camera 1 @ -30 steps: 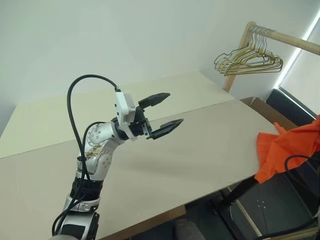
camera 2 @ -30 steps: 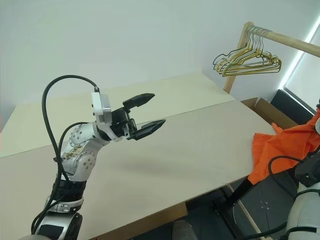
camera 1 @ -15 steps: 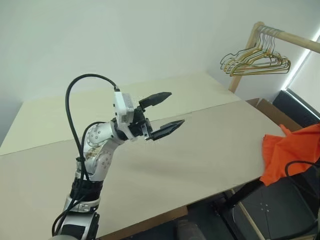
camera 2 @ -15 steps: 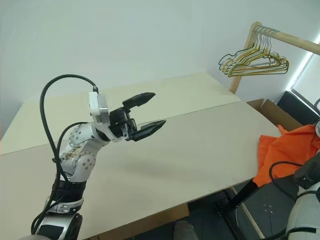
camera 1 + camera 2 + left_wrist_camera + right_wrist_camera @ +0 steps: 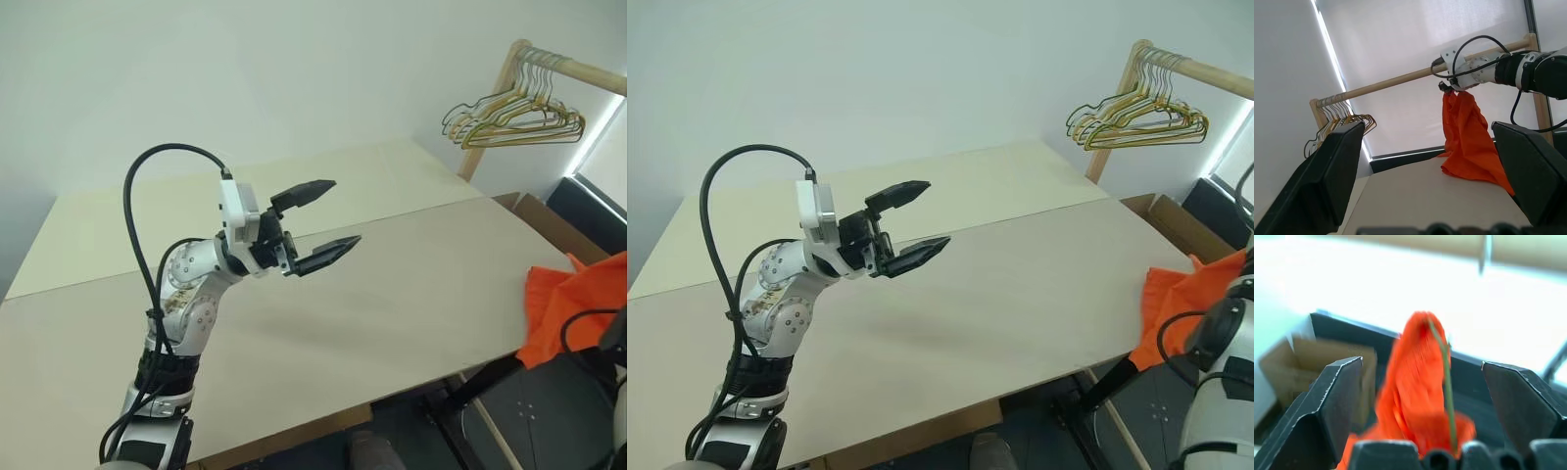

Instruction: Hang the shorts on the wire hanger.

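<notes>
Left gripper raised over table, jaws spread.

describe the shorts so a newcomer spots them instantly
Start at the beige table and go to its corner on the robot's right, below the wooden rail with its bunch of hangers. The shorts droop there, the one bright orange cloth among pale wood and thin wire.
</notes>
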